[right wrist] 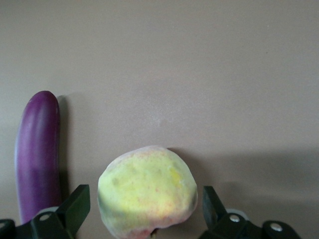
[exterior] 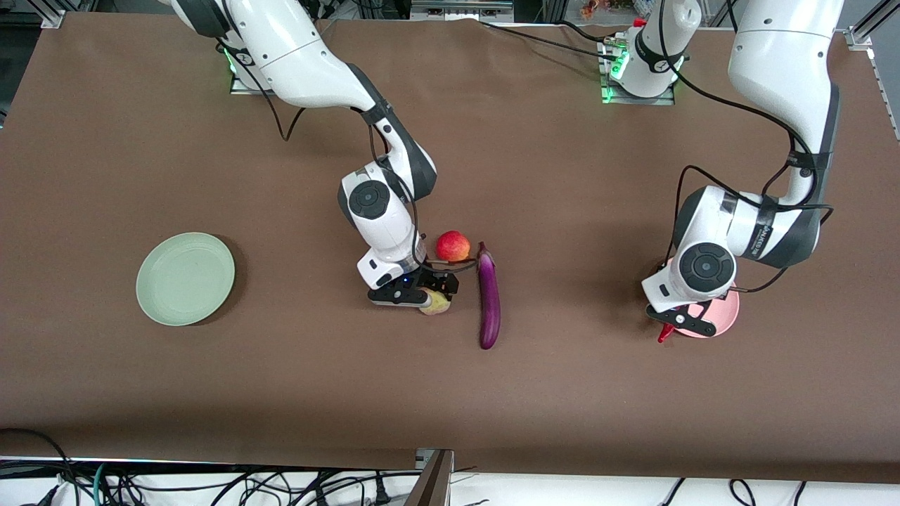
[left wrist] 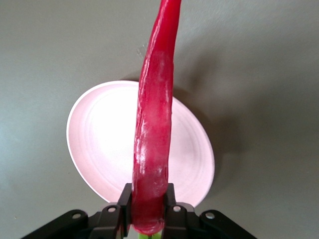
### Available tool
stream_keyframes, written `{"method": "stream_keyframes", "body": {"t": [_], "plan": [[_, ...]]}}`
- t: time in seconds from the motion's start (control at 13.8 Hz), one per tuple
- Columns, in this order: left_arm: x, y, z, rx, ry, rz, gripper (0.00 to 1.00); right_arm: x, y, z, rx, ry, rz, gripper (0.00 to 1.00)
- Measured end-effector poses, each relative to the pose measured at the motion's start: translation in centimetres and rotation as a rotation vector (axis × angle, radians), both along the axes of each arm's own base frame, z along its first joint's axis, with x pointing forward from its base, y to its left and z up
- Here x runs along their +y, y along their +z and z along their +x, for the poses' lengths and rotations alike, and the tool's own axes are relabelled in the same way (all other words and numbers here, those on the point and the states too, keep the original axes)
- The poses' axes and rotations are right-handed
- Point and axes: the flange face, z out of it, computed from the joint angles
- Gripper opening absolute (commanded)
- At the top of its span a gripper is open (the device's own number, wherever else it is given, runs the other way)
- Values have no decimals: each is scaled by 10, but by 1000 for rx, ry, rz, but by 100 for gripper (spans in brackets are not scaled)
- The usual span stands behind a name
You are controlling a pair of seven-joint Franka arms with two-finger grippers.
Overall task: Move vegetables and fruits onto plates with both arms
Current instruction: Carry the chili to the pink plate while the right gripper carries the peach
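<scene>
Left tool (left wrist: 149, 211): clamped on chili pepper (left wrist: 152, 144), hanging over pink plate (left wrist: 99, 149) | Right tool (right wrist: 144, 209): spread wide around peach (right wrist: 147, 189) on surface, beside eggplant (exterior: 489, 299), apple (exterior: 453, 246) close by | Step: chili drop, peach grasp | Next: release; close | Wrist views alone showing grips | Green plate (exterior: 185, 278) bare
</scene>
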Motion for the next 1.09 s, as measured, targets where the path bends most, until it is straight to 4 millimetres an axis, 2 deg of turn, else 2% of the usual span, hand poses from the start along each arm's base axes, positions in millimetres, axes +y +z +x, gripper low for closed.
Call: {"method": "stream_keyframes", "body": {"t": [0.22, 0.36, 0.51, 0.65, 0.72, 0.8, 0.87, 1.09], "plan": [[5, -14, -1, 16, -3, 12, 3, 0, -7, 1, -17, -2, 6, 100], [20, -24, -2, 33, 15, 16, 3, -1, -14, 1, -31, -4, 11, 97], [36, -36, -3, 52, 27, 26, 4, 3, -20, -2, -39, 2, 12, 74], [43, -40, -4, 67, 36, 29, 4, 5, -21, -4, -45, 7, 14, 45], [44, -40, -5, 72, 38, 32, 8, 6, -21, -3, -46, 8, 14, 35], [44, -40, -5, 76, 40, 33, 51, 6, -21, -3, -47, 11, 13, 30], [44, -40, -6, 79, 41, 35, 100, 6, -21, -3, -49, 16, 11, 30], [45, -40, -7, 82, 63, 43, 100, -5, -14, 8, -44, 43, -22, 30]]}}
